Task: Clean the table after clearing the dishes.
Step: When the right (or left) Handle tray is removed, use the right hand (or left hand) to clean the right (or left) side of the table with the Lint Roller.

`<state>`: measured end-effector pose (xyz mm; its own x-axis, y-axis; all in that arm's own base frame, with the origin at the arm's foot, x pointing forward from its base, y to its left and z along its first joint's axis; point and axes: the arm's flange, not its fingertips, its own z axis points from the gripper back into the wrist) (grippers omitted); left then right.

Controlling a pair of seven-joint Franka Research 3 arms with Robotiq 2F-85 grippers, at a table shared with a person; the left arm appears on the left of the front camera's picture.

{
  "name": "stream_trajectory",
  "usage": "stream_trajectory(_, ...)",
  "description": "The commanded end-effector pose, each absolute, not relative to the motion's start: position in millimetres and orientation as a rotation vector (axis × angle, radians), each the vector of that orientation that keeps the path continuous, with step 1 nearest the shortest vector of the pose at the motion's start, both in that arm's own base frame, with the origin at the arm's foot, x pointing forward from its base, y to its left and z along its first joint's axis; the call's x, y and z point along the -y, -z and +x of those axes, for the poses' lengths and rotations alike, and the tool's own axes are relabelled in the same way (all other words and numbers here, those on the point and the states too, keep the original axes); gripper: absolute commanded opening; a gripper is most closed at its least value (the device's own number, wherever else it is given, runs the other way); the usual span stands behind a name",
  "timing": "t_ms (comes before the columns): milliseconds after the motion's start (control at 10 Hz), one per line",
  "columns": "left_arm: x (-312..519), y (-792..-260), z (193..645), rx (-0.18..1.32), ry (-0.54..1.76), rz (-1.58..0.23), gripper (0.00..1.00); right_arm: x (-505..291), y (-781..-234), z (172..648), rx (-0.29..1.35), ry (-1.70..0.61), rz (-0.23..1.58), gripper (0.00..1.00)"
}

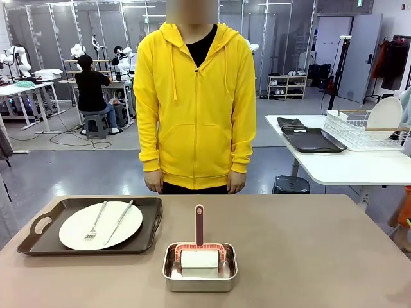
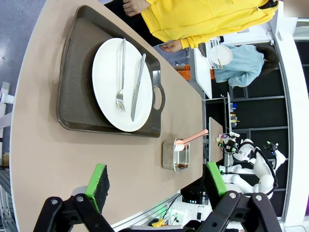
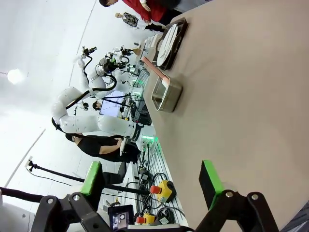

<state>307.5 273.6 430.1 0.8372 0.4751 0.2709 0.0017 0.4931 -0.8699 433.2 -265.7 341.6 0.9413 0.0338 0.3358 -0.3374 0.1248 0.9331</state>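
Front view: the table (image 1: 308,244) has a plain taupe top. Its left, right and near edges are cut off by the frame. Reference landmark: the steel pan (image 1: 200,283), which stands on the table near the robot's edge, about mid-width.

- One dark tray (image 1: 151,218) sits left of the pan and slightly farther from the robot, not touching it.
- A white plate (image 1: 74,231) lies on the tray, with a fork (image 1: 96,222) and a knife (image 1: 119,222) side by side on it.
- A pink-handled roller (image 1: 199,224) rests in the pan, its handle sticking out over the pan's far rim toward the person (image 1: 192,96).
- The person stands straight beyond the pan at the far edge, arms down; the legs are hidden by the table.
- The white block (image 1: 199,264) in the pan is the roller's own head, in front of its pink frame.
- Far right of the pan, a separate side table (image 1: 340,170) carries a second tray (image 1: 318,141) and a wire rack (image 1: 359,131), which the frame edge cuts off.

Left wrist view: the left gripper (image 2: 155,175) has its jaws spread wide with nothing between them. The pan shows beyond the gap. Right wrist view: the right gripper (image 3: 151,180) is likewise wide and empty, well short of the pan. Here the plate appears edge-on and the cutlery cannot be made out.
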Motion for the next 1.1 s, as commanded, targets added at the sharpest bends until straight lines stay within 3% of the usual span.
stream_trajectory(0, -274.1, -432.7, 304.9, 0.528, -0.296, -1.036, 1.0, 265.5, -343.7, 434.2, 0.258, -0.28, 1.421, 1.0)
stream_trajectory(1000, -274.1, -432.7, 304.9, 0.528, -0.296, -1.036, 1.0, 265.5, -343.7, 434.2, 0.258, -0.28, 1.421, 1.0)
